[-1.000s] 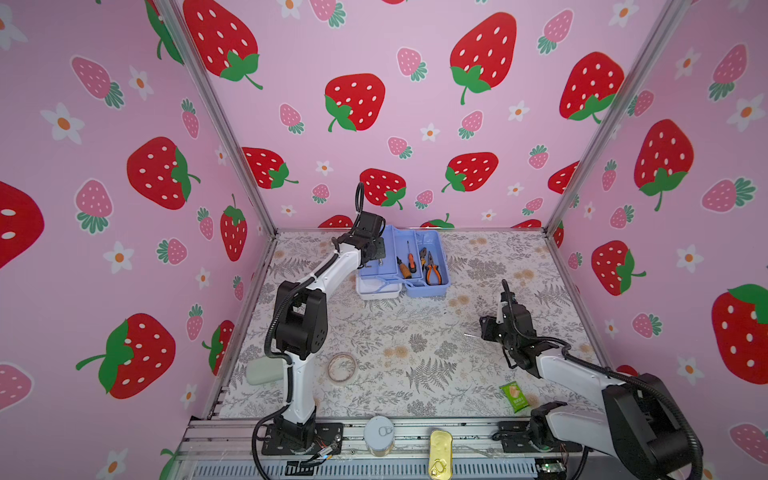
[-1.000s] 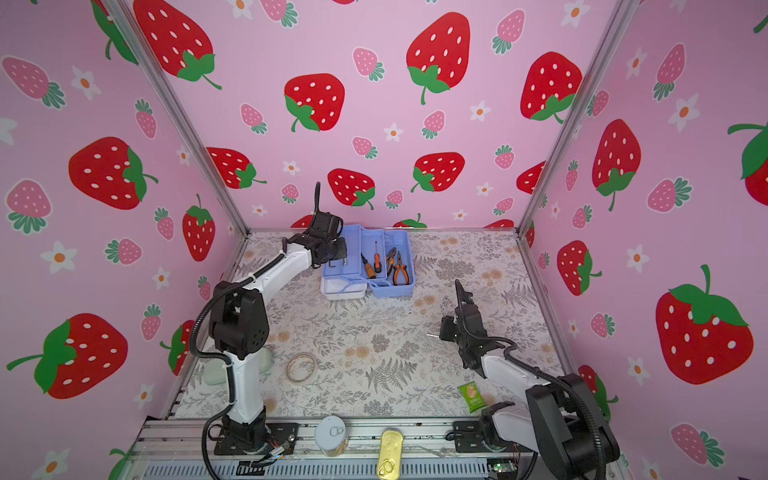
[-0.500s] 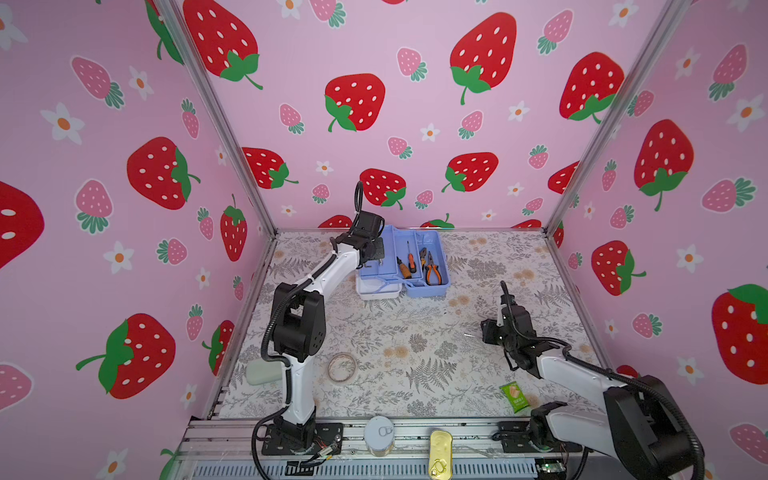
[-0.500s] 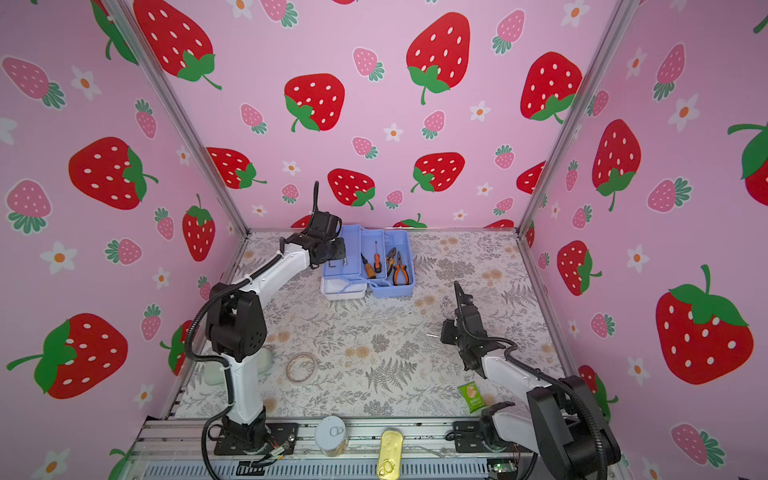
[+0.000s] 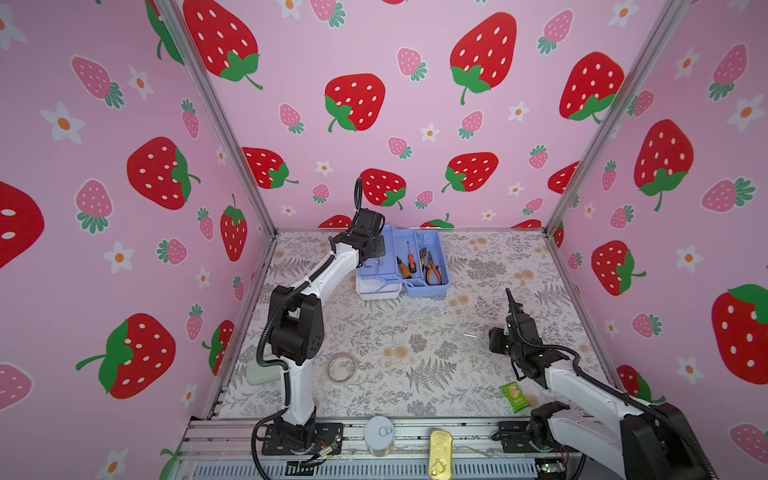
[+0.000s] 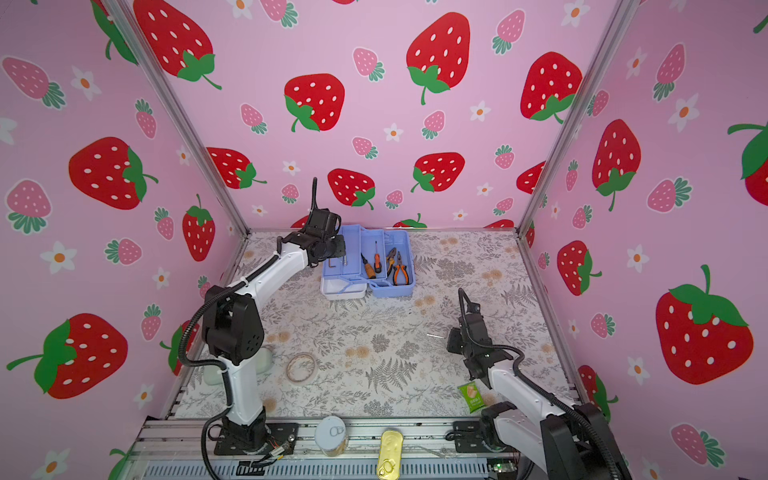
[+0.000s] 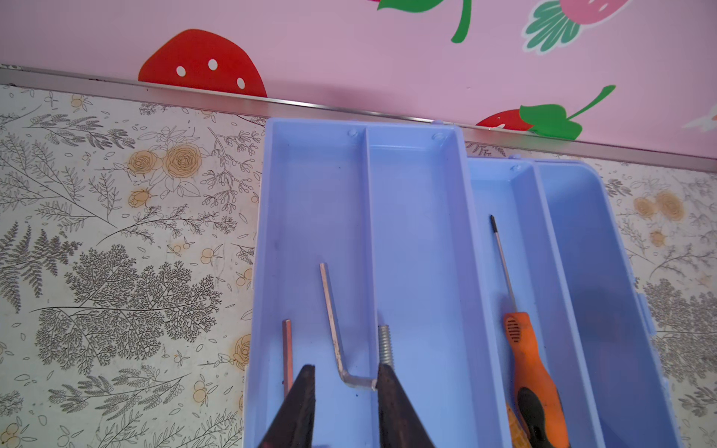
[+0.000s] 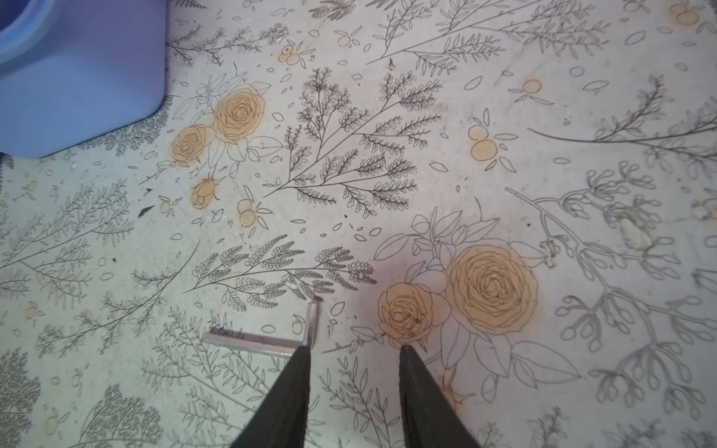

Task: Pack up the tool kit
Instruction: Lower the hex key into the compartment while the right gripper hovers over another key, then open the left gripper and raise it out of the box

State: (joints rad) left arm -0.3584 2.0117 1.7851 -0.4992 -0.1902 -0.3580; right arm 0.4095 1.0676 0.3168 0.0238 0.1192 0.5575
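- Since a second ago the left arm has barely shifted, while the right arm has drawn back a little. The left gripper (image 7: pixel 345 368) still hangs over the tool kit (image 5: pixel 405 266), and the right gripper (image 8: pixel 355 348) still sits low over the floral-printed table cover (image 5: pixel 415 332), right of the middle.
- The tool kit, a small rectangular plastic case, stands open at the far end of the table cover. Its light blue base (image 5: pixel 428 289) is on the right in both top views. Its light blue compartment tray (image 7: pixel 419 232) overlaps the base's left side, and a white plastic lid (image 5: pixel 378 294) shows under the tray's near end.
- The left gripper's fingers stand moderately apart and grip nothing. Between them, in the tray compartment farthest from the base, lies a silver L-shaped hex key (image 7: pixel 333 322). The end of its short arm lines up with one finger in the wrist view.
- A second, straight-looking metal hex key (image 7: pixel 287 349) lies beside it, partly hidden behind the other finger. A threaded grey bolt (image 7: pixel 385 345) lies just across the divider.
- Beside the tray, in the case's other compartments, lie an orange-and-black-handled screwdriver (image 7: pixel 531 368) and orange-handled pliers (image 5: pixel 433 272).
- The right gripper's fingers are moderately apart and hold nothing. A third silver L-shaped hex key (image 8: pixel 264 343) lies flat on the table cover, well apart from the case. Its bend is at one fingertip, and I cannot tell whether they touch.
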